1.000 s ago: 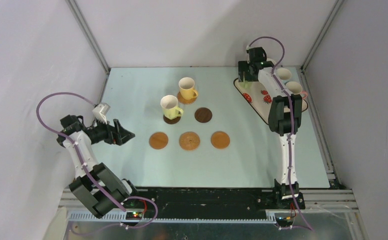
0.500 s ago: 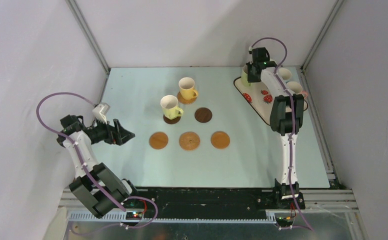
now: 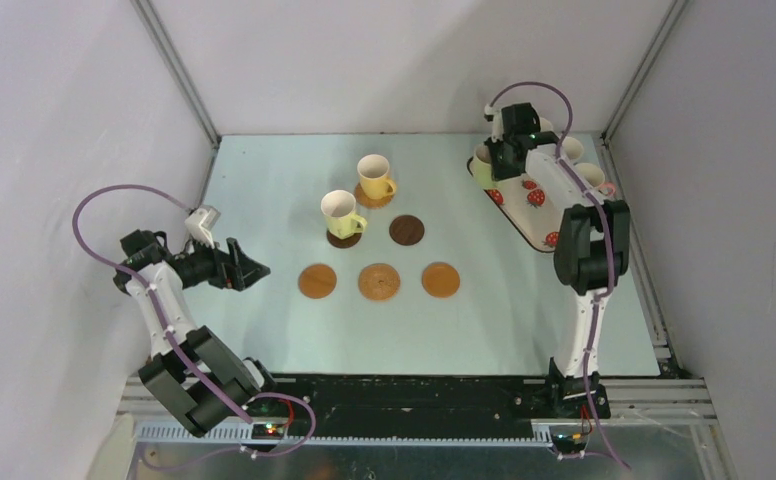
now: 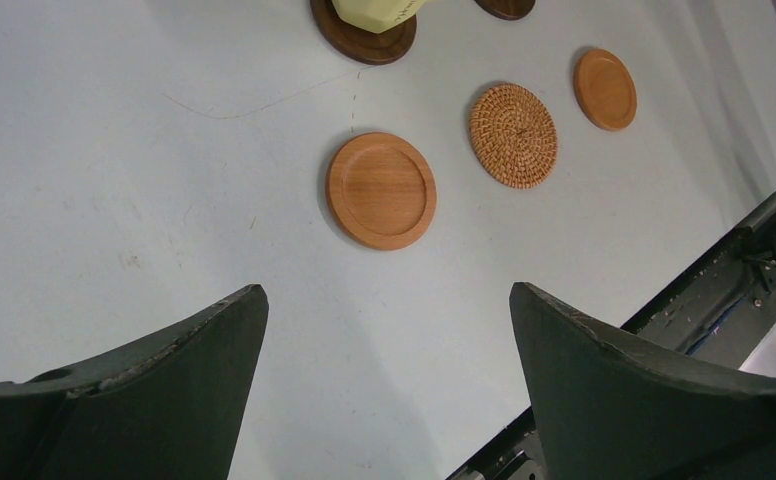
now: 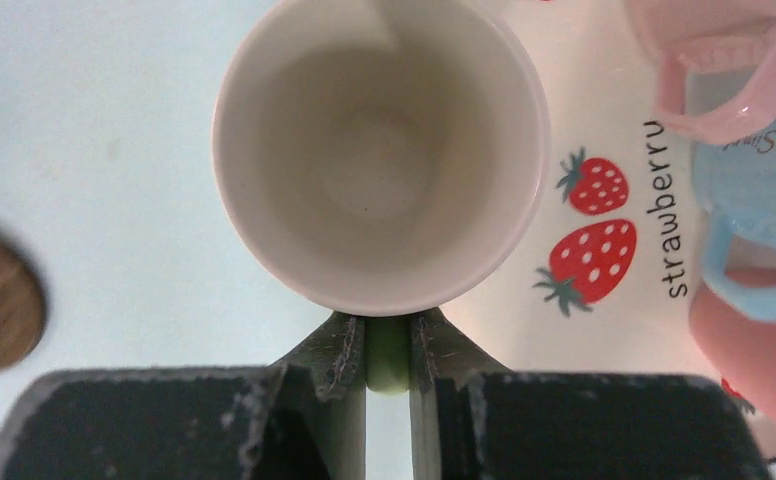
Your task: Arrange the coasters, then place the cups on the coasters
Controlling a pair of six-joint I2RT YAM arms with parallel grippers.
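Note:
My right gripper (image 5: 388,350) is shut on the handle of a pale green cup (image 5: 379,150), held upright over the left edge of the strawberry tray (image 3: 547,225). From above, that cup (image 3: 482,168) shows beside the right gripper (image 3: 494,162). A yellow cup (image 3: 375,177) and another pale green cup (image 3: 343,214) each stand on a coaster. A dark brown coaster (image 3: 406,230) and three orange coasters (image 3: 317,281), (image 3: 379,282), (image 3: 441,280) lie bare. My left gripper (image 3: 254,270) is open and holds nothing, left of the coasters.
Two pink cups (image 5: 724,60), (image 5: 754,350) and a light blue cup (image 5: 754,240) stand on the tray to the right of the held cup. White walls close in the table on three sides. The black base rail (image 3: 414,390) runs along the near edge.
The right gripper came down beside the green cup and shut on its handle, and the cup has shifted toward the tray's left edge. The left arm has not moved.

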